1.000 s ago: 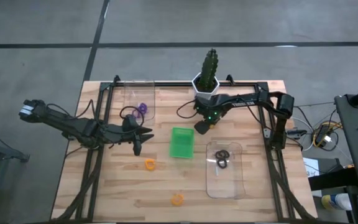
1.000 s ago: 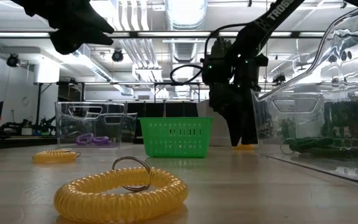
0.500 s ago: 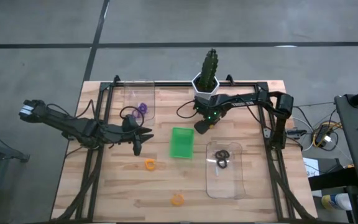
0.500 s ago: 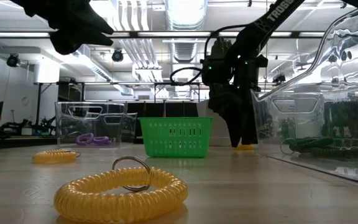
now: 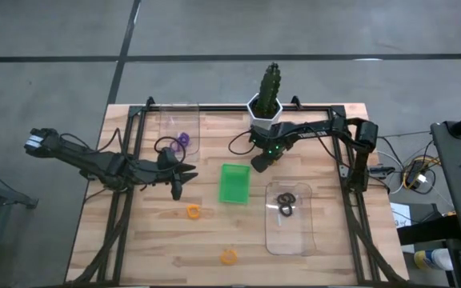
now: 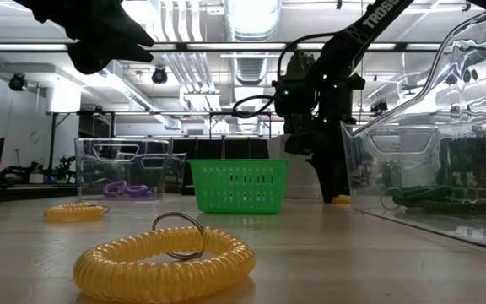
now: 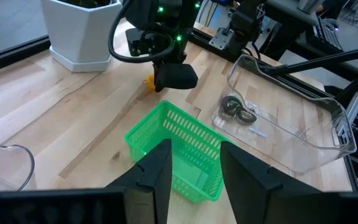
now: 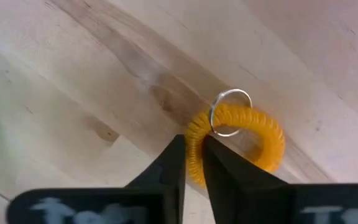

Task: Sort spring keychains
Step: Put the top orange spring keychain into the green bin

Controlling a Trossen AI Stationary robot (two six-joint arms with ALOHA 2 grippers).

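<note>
An orange spring keychain (image 8: 238, 134) with a metal ring lies on the wood just beyond the green tray (image 5: 234, 183); my right gripper (image 5: 260, 165) is shut on it. Two more orange keychains lie loose, one at mid-table (image 5: 193, 211) and one near the front edge (image 5: 228, 257). Two purple ones sit in the far-left clear tray, and black ones (image 5: 286, 204) in the right clear tray. My left gripper (image 5: 178, 192) hovers open left of the green tray, holding nothing. My right gripper pinches one side of the orange coil (image 8: 194, 155), with one finger outside the loop and the other apparently inside it. The fingers come from above, pointing down. The keychain lies flat on the table (image 6: 340, 199), its metal ring on top.
A potted cactus (image 5: 267, 104) stands at the far edge, right behind my right gripper. The clear trays (image 5: 178, 126) (image 5: 289, 218) flank the green one. A black frame runs along the table's left, right and far sides. There is bare wood near the front edge.
My right gripper has shut its fingers on the orange keychain beyond the green tray, staying in place. The keychain stays on the table.
</note>
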